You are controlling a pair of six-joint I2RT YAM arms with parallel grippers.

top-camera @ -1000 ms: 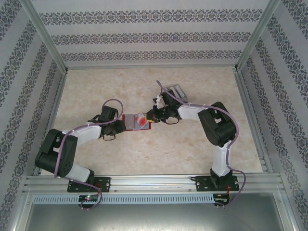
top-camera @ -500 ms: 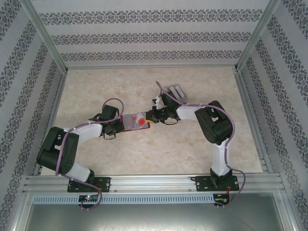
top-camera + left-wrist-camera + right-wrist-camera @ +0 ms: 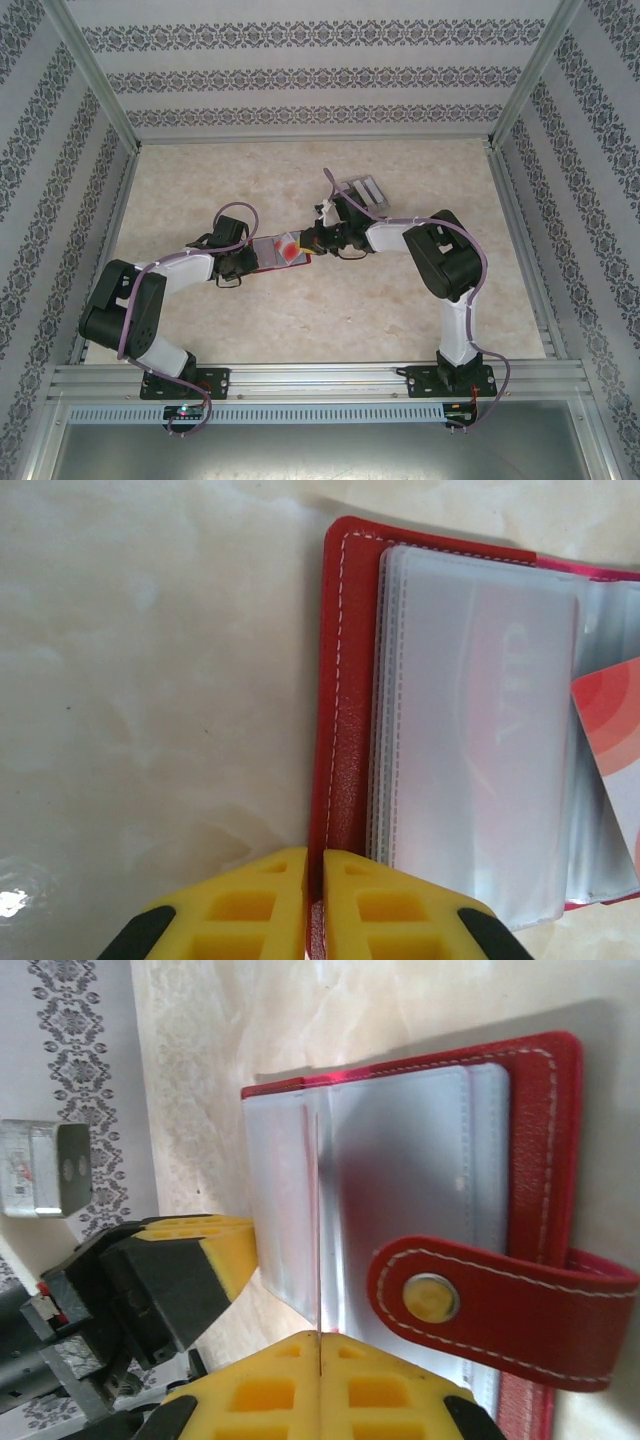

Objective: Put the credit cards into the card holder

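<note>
1 card holder [image 3: 335, 730]; 1 red card [image 3: 612, 705], R fingers [image 3: 317, 1346].

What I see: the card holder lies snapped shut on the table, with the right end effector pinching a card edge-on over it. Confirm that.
Wrong on one point. The card holder is not snapped shut: the right wrist view shows it lying open on the table, clear pockets exposed and snap tab unfastened. The right end effector does pinch a card edge-on over it.
</note>
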